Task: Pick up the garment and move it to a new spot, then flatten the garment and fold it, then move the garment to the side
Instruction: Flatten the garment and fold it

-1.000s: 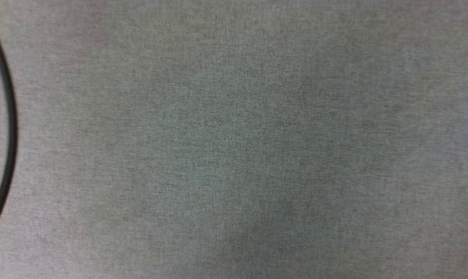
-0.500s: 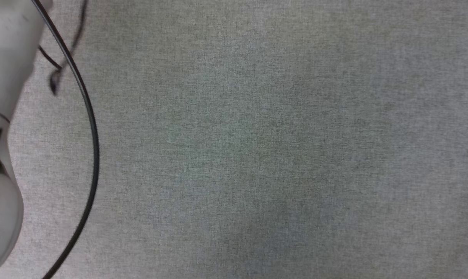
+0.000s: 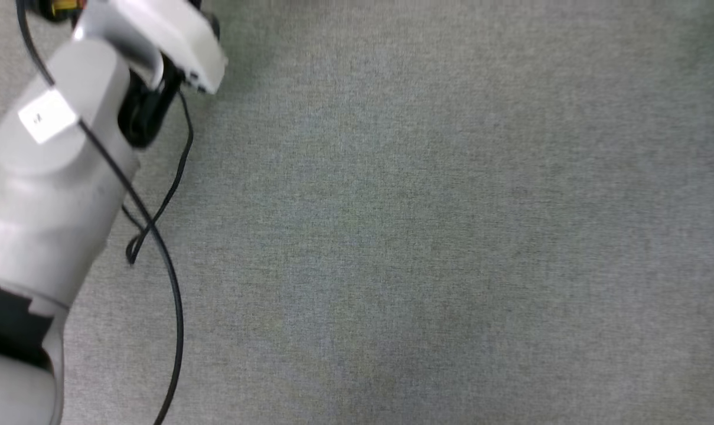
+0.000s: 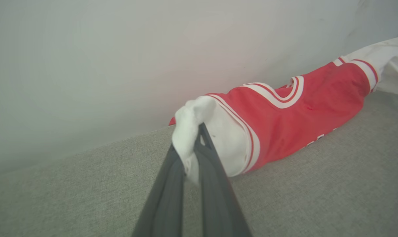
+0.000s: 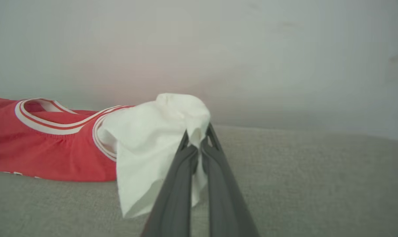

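Grip first: the left gripper [image 4: 194, 148] is closed on the bunched white sleeve [image 4: 225, 144] at one end of the garment [image 4: 301, 118], and the right gripper [image 5: 198, 138] is pinched on the other white sleeve [image 5: 146, 144]. The red jersey hangs stretched between them, its body sagging onto the grey fabric surface [image 4: 317, 197] close against a pale wall [image 4: 119, 65].

The step in hand looks like lowering the jersey and laying it out flat. To do it well, both arms should stay low and move together so the red body spreads flat on the surface, and the spacing between the grippers should hold the shoulder line taut — slack would let the jersey fold on itself and make flattening harder. Each pinch has only a small wad of cloth, so a sudden tug could pull a sleeve free.

From the head camera, the left forearm [image 3: 55, 177] and its black cable [image 3: 173, 307] lie over bare grey fabric — room for laying the jersey out.

As for containers, the jersey sits on open surface, not in any bin or basket.
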### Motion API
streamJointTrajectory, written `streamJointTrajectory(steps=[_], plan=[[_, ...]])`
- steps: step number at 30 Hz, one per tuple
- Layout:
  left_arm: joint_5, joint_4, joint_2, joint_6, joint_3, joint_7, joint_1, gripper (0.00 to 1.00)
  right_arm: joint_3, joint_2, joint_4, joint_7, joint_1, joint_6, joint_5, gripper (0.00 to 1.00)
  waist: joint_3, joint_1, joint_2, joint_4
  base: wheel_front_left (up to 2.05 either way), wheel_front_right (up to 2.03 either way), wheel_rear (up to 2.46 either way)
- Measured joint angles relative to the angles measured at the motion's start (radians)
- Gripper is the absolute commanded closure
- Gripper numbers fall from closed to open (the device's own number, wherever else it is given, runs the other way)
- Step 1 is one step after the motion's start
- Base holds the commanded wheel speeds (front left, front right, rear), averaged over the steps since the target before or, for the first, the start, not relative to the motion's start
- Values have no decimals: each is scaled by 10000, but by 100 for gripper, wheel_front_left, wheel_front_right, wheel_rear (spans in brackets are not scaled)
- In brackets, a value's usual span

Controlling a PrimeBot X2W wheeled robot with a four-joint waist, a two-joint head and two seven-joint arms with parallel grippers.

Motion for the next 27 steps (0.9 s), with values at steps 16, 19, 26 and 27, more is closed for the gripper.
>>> streamJointTrajectory(steps=[16, 19, 26, 27], plan=[[449, -1241, 13, -10, 1609, 0, 4200, 100, 759, -510, -1321, -991, 3598, -2, 1200, 100, -1676, -2, 0, -140, 0, 0, 0], [548, -1453, 35, -21, 1726, 0, 4778, 100, 1034, -731, -1561, -1007, 4185, -2, 1392, 100, -1933, -1, 0, -121, 0, 0, 0], [550, -2755, 424, -36, 2163, -2, 7264, 100, 1883, -1289, -2134, -1463, 5646, -2, 1845, 100, -2891, -2, 1, -263, 0, 0, 0], [545, -2890, 485, -36, 2205, -2, 7487, 100, 1962, -1354, -2155, -1492, 5762, -2, 1848, 100, -2969, -2, 0, -287, 0, 0, 0]])
